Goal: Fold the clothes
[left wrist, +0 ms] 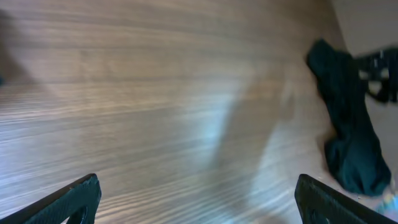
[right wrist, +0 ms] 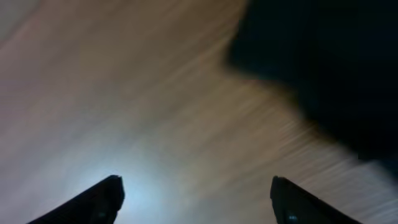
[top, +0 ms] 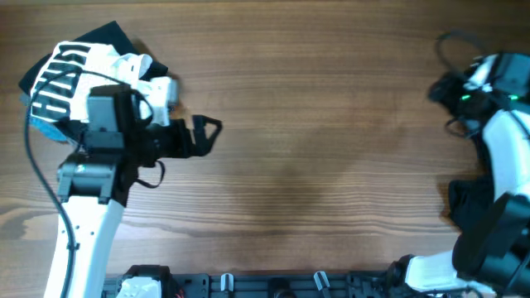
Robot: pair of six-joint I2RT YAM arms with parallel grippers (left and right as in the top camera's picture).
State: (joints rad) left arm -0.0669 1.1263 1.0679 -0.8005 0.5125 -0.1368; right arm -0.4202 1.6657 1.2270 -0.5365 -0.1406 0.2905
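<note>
Evidently the fetching step is in hand: the black T-shirt [top: 462,204] lies bunched at the overhead frame's right edge, with the right pincer [right wrist: 196,205] just beside it, jaws apart and empty. The left pincer [top: 207,135] gapes wide, holding nothing. Next, probably, a grip on the cloth and a drag to the middle of the counter [top: 331,124] for spreading
</note>
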